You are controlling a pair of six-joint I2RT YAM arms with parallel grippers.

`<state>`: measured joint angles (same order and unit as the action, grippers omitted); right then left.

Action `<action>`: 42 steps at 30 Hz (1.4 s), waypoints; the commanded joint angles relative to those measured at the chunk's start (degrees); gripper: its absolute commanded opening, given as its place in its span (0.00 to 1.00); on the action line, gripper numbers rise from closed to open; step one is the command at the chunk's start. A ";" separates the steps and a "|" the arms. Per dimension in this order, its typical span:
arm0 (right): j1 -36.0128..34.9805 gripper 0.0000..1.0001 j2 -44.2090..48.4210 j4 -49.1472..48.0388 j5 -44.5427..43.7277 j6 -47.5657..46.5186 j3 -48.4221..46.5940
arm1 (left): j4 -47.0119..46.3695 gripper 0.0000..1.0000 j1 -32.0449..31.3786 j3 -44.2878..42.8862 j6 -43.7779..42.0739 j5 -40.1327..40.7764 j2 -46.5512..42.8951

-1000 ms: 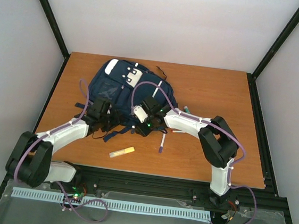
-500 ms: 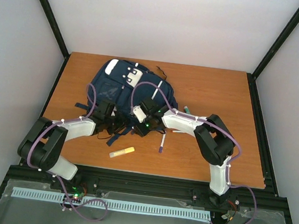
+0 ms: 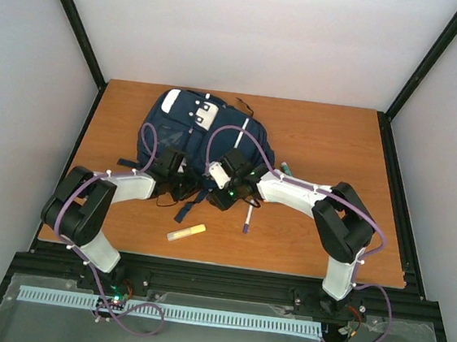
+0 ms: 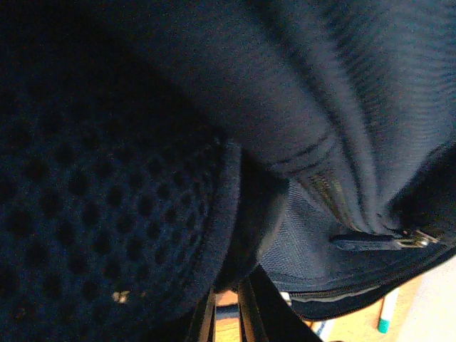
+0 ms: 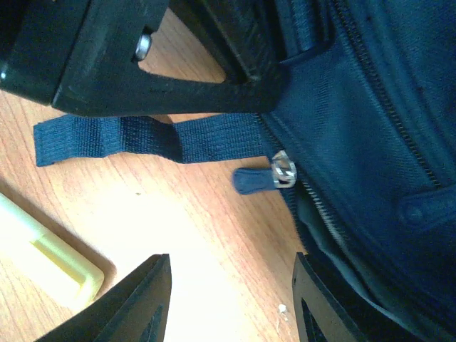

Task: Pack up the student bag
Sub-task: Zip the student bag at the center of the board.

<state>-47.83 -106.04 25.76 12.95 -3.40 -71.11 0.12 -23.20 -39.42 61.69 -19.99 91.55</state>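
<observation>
Soft, even light falls from overhead in the top view: the white walls (image 3: 259, 35) are bright and nearly featureless, the wooden surface (image 3: 330, 141) glows warm orange, and only faint, diffuse shadows lie under the arms. The student bag (image 3: 184, 138) reads as a dark mass with little detail, and the whole frame is slightly soft. The left wrist view is very dim, almost black at upper left. The mesh padding (image 4: 85, 214) is blurred, the zipper (image 4: 335, 196) is sharper, and a sliver at lower right is washed out. The right wrist view is brighter. The yellow stick (image 5: 43, 260) is pale with glare, the zipper pull (image 5: 283, 171) glints, and the right gripper (image 5: 229, 278) shows blurred jaws at the bottom edge.
</observation>
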 commanded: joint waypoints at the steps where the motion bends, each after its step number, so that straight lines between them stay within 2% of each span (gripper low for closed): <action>1: -0.42 0.48 -1.61 0.93 0.19 1.93 -1.96 | -2.05 0.07 -1.03 -4.45 -0.54 -0.79 -0.14; 11: 0.53 0.45 -0.40 -0.16 -1.10 7.72 -0.96 | -0.87 0.01 -1.82 -4.99 0.34 0.02 -5.31; 23: 0.73 0.38 -0.18 -10.00 -2.14 11.35 1.90 | 0.17 0.01 -2.55 -4.86 0.22 0.22 -8.54; 33: 1.71 0.31 -3.52 -12.81 -2.77 16.34 -0.34 | 1.44 0.01 -2.90 -4.71 -0.47 0.37 -10.65; 36: 2.42 0.25 -4.73 -12.85 -2.42 17.45 -1.62 | 1.77 0.01 -2.90 -4.38 -0.72 0.43 -11.12; 39: 3.07 0.07 -5.07 -12.84 -1.16 17.48 -2.06 | 2.27 0.01 -2.95 -4.11 -1.18 0.72 -11.22; 40: 3.09 0.03 -4.85 -12.72 -0.65 17.02 -1.95 | 2.39 0.01 -2.97 -4.02 -1.37 1.02 -11.27; 42: 3.10 0.03 -4.43 -11.65 0.50 15.73 -1.72 | 2.62 0.01 -2.91 -3.70 -1.91 1.85 -11.22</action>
<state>-45.67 -110.13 15.62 12.69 12.95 -71.42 2.90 -25.06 -41.74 61.73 -16.86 83.00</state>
